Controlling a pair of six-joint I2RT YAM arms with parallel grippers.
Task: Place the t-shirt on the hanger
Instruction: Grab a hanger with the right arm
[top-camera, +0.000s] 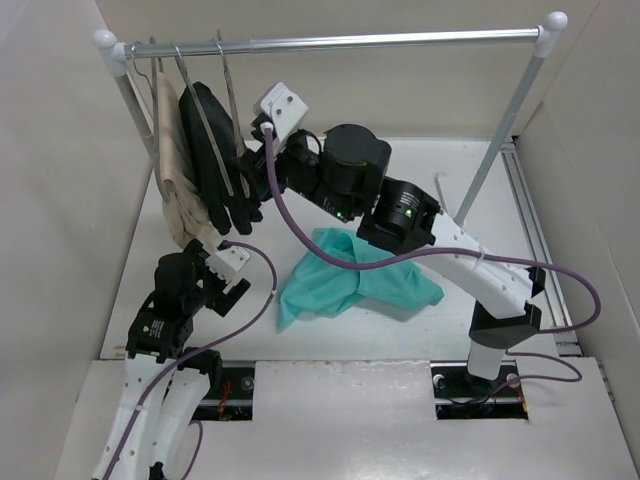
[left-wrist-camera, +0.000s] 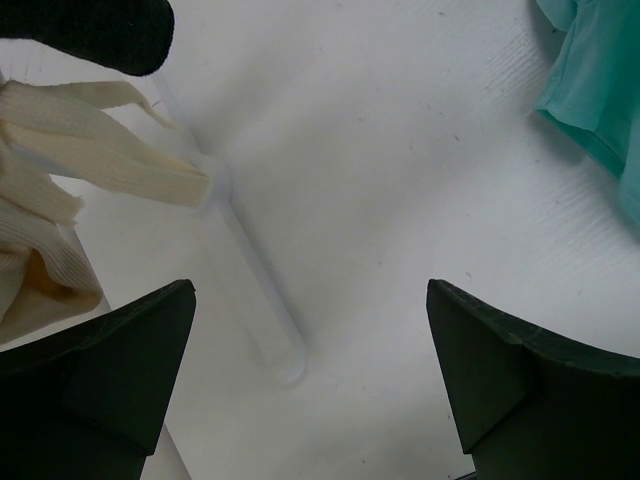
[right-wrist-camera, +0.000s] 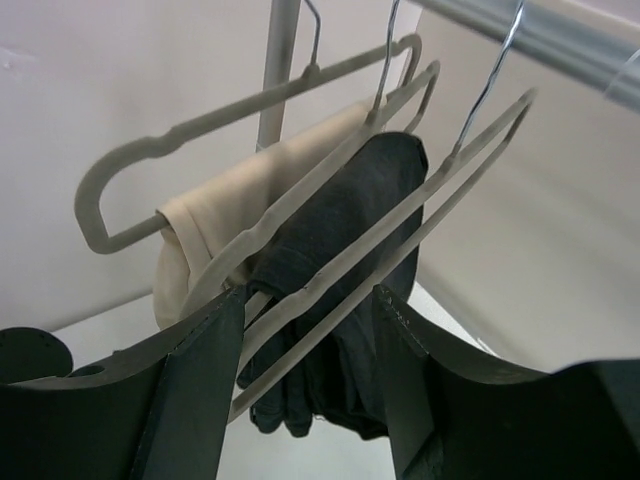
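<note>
Dark fingers of the left gripper (left-wrist-camera: 310, 340) are seen spread wide in the left wrist view, with nothing held between them and only bare table (left-wrist-camera: 400, 150) below. At the upper left of the overhead frame, a beige garment (top-camera: 178, 170) and a black garment (top-camera: 215, 150) are hung on the rail (top-camera: 340, 40). Just right of them the hanger (top-camera: 232, 115) is hung bare. The right gripper (right-wrist-camera: 305, 340) is raised to it, jaws parted, with the hanger's sloping arms passing through the gap. Nothing appears pinched, though contact with a pad cannot be ruled out from this angle.

The hanger is judged light, stiff and slim, and likely to swing on its wire hook; it would best be taken close under the hook. Right of centre, the t-shirt (top-camera: 350, 275) is heaped crumpled on the table, well apart from both grippers. It is judged light and limp, prone to sag and drag. A hold at the collar or a shoulder seam would suit, but the neck opening cannot be made out in the heap.
</note>
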